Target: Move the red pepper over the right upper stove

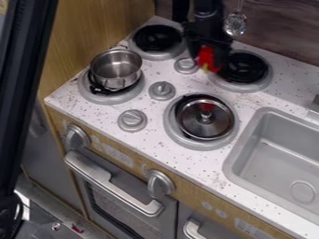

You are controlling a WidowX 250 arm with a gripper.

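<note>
Speckled white countertop (187,164) on a toy kitchen carries four black burners with grey rims, with a grey rectangular sink (233,161) set in at the right. At the far side, the black two-finger gripper (209,49) hangs down, its pincer clamped on a small red toy pepper with a yellowish-green stem (207,58). The pepper shows at the left edge of the far right burner (244,67). A shiny round metal pot (116,66) sits on the near left burner (109,98), and a round lid with a central knob (204,122) lies on the near right one.
</note>
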